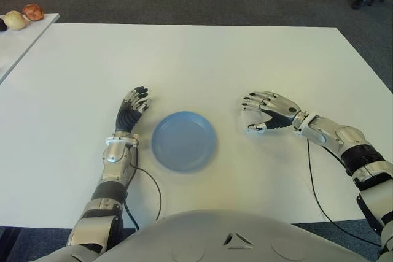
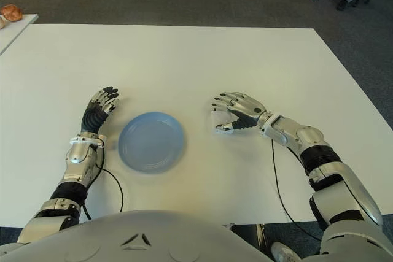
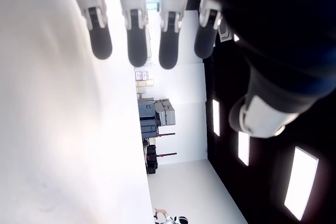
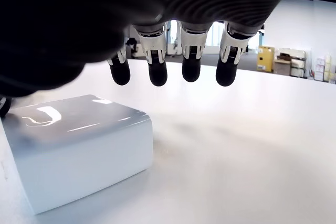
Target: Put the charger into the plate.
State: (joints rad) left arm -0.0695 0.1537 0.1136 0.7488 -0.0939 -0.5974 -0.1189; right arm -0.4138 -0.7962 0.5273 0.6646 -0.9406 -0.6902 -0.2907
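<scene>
Right of the plate (image 1: 183, 140), the right hand (image 1: 265, 112) arches with spread fingers over the charger (image 4: 79, 150), not gripping; left hand (image 1: 131, 110) lies spread left of it.

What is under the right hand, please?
The white charger lies on the table beneath the right hand, whose fingers hover above it. In the eye views the hand covers most of it.

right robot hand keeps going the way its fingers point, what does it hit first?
The right robot hand points toward the robot's left. The white charger lies under its fingers already; beyond that, likely the blue plate, though the line may pass just behind its rim.
</scene>
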